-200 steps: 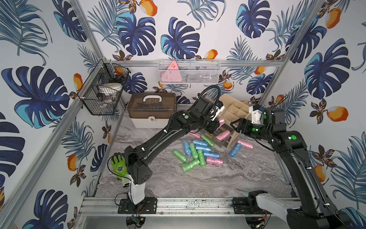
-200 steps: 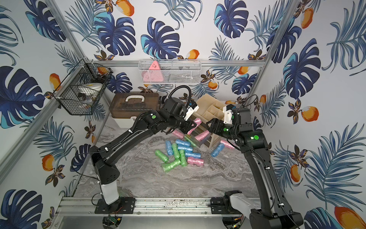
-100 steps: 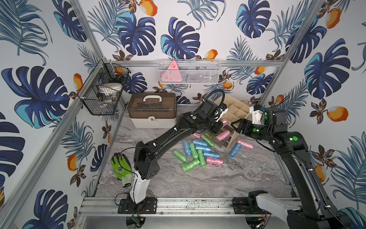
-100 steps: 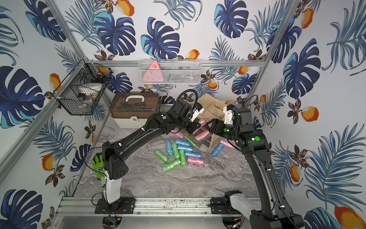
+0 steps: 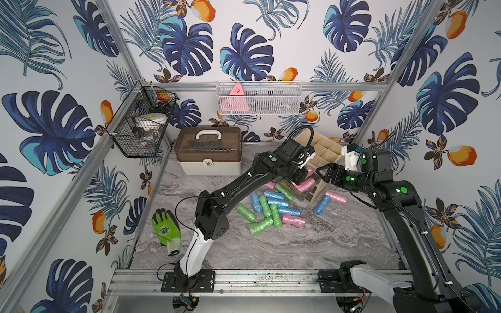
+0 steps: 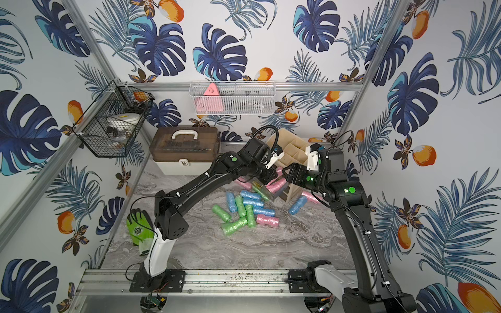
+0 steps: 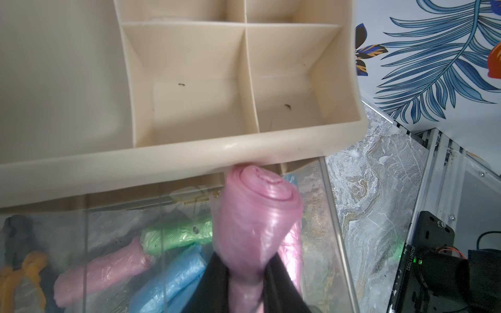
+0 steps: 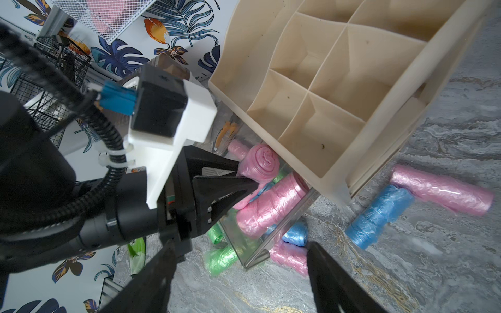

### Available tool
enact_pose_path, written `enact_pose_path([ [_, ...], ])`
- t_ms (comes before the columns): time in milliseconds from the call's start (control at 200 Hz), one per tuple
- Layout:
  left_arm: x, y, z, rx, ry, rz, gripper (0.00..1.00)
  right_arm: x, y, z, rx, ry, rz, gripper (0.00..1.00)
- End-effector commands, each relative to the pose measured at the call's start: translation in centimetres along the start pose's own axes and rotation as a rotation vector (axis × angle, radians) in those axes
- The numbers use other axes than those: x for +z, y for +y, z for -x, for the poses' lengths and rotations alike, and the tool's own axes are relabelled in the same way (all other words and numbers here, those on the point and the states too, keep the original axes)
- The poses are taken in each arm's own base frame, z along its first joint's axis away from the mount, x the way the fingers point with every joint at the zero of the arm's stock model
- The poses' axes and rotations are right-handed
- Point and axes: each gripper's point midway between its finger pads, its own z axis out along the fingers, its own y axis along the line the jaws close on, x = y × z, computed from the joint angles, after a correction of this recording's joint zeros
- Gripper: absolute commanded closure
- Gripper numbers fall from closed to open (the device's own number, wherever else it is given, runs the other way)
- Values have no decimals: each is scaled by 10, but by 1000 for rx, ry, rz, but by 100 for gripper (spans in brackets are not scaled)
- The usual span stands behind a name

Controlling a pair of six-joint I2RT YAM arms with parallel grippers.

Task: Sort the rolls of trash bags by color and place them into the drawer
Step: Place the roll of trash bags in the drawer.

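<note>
1. Your left hand [image 7: 245, 273] is pinching a pink roll [image 7: 257, 211] by one end, with its jaws drawn in narrow on the plastic.
2. It is holding that roll over the clear drawer [image 8: 282, 225]. The drawer is sticking out from under the beige organizer [image 5: 322, 146] near the back right corner of the worktop [image 5: 298, 249]. The roll's free end is sitting close to the organizer's front rim.
3. A second pink roll [image 8: 271, 206] is lying inside the drawer.
4. Your right hand [image 8: 238, 242] is hanging wide open just beside the drawer's front corner, gripping nothing.
5. The loose rolls [image 5: 271, 208], green, blue and pink, are lying heaped mid-worktop, just in front of the drawer.
6. A pink one [image 5: 336, 197] and a blue one [image 5: 320, 204] are lying against each other beside the organizer, toward the right edge.
7. A green glove [image 5: 165, 230] is lying near the left edge, and a toolbox [image 5: 207, 150] is standing at the back left corner.
</note>
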Motion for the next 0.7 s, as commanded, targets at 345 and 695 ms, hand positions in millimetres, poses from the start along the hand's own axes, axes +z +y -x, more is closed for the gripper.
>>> enact_pose_path([
  [345,2,-3,-4,13,19,-13,44,-1,-1,1,-2,-8,-5,22],
  [695,-23,-14,11,1,-56,-50,37,1,-1,2,-1,-4,-2,22],
])
